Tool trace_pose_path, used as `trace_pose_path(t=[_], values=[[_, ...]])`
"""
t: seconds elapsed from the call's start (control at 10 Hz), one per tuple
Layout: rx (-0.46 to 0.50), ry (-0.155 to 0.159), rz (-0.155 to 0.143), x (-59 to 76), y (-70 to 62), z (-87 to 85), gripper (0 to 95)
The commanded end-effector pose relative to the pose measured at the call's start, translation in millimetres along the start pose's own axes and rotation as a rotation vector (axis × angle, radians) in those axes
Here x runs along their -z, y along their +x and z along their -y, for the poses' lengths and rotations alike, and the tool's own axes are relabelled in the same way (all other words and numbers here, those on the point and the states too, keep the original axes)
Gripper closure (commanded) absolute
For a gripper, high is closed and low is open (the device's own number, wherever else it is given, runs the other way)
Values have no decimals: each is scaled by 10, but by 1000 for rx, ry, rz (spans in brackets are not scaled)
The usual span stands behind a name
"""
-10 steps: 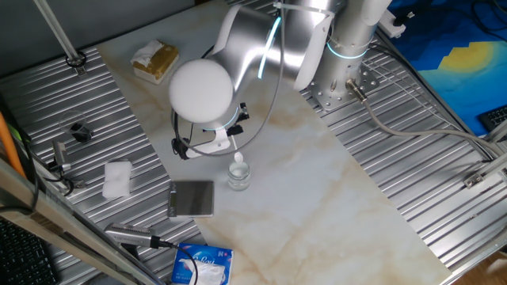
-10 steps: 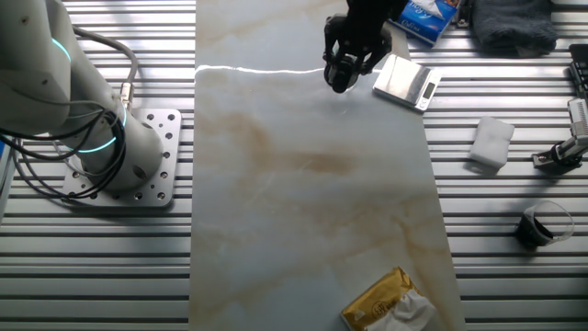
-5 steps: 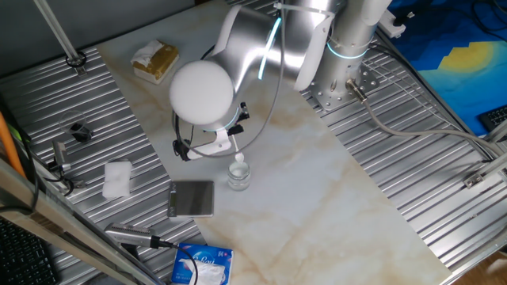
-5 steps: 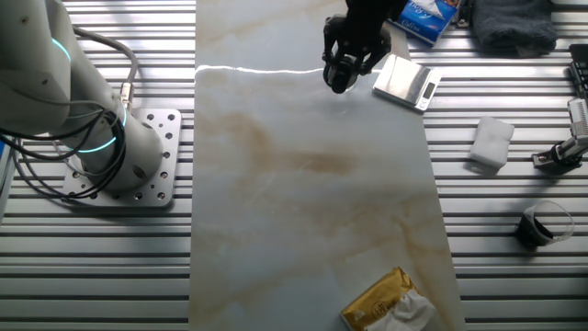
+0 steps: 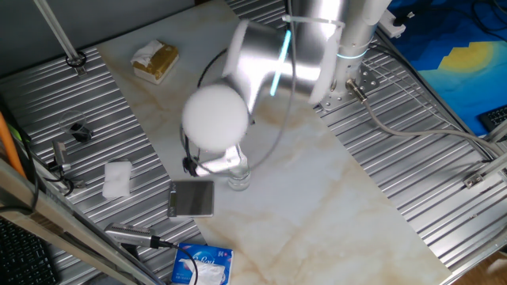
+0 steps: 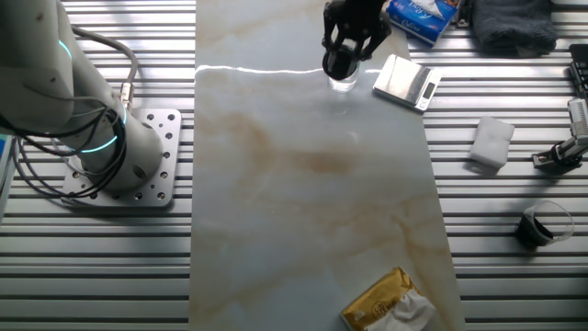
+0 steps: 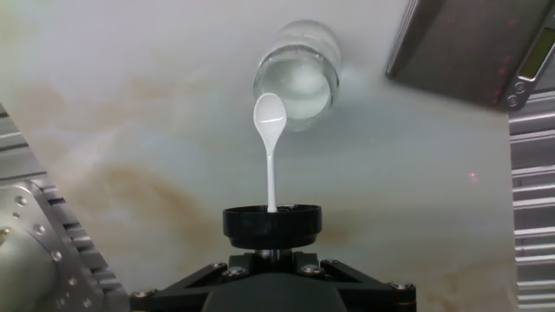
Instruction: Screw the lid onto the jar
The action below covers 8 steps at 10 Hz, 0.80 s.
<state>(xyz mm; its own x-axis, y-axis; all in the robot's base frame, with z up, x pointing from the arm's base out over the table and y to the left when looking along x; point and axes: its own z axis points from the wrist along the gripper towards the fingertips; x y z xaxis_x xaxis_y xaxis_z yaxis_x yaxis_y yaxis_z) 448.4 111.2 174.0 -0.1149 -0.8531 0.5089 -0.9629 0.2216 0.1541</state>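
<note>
One black lid (image 7: 273, 223), with a white spoon-like stem, is held by the gripper (image 7: 274, 253) at lower centre, just above the clear jar (image 7: 296, 76) on the bench (image 7: 156, 113). Jaws' opening cannot be told. No legible writing is seen.

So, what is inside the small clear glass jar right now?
In the hand view the small clear glass jar stands open, showing a white powder inside. The white spoon fixed under the round black lid covers part of its mouth, so that part stays hidden.

Two high fixed views from opposite table sides, hand view close above the jar (image 7: 296, 71).
</note>
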Motion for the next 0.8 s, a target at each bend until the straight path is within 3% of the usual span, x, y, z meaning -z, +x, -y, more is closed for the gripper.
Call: trace_pose_path(t=[0.1, 0.5, 0.8], values=[[-9, 4, -43, 15, -13, 12, 950], [-28, 11, -89, 31, -44, 33, 950], [-35, 12, -126, 49, -137, 73, 950]])
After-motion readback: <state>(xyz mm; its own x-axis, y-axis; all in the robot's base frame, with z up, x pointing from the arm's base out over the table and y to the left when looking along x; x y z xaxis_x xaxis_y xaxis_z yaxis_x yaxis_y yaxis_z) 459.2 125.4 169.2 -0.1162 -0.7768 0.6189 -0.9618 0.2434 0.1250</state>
